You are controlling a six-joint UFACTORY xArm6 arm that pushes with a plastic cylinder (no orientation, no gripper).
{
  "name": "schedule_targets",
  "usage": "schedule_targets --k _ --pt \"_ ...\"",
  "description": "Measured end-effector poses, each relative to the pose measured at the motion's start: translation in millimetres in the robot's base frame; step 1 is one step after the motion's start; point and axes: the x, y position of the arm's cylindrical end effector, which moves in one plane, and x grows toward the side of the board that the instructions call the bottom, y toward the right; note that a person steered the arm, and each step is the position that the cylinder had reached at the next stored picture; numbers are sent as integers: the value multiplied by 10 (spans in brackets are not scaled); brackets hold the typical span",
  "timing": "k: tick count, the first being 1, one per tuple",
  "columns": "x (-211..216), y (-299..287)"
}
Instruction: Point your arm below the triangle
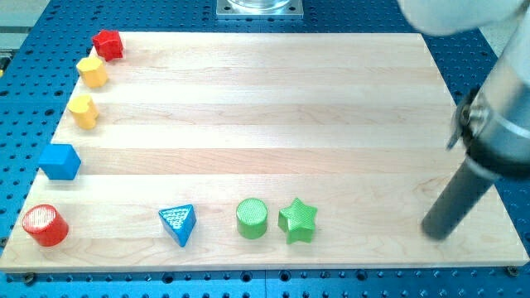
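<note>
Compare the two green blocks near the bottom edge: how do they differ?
Shape: the green cylinder has a round top, the green star a pointed outline. Position: the cylinder lies toward the view's left, nearer the blue triangle; the star lies toward the view's right, nearer my tip. Shared: same green, similar size, same row, side by side and close; contact unclear.

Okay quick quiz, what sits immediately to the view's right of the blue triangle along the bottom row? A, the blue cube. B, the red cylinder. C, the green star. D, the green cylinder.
D: the green cylinder stands next to the blue triangle on its right side in the view, with the green star further right; my tip is far off at the view's right.
</note>
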Motion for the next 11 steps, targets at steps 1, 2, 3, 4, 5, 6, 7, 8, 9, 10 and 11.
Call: schedule_targets --k 1,2,3,4,5,6,7,8,9,10,11 --pt "111 -286" --pt "111 -514" --pt "102 -1158" --pt "102 -1704" --pt "102 -2021" --pt "102 -2201" --pt "102 -2370" --pt "102 -2552" --pt "103 -2593" --pt "103 -2792" --pt "107 -3324"
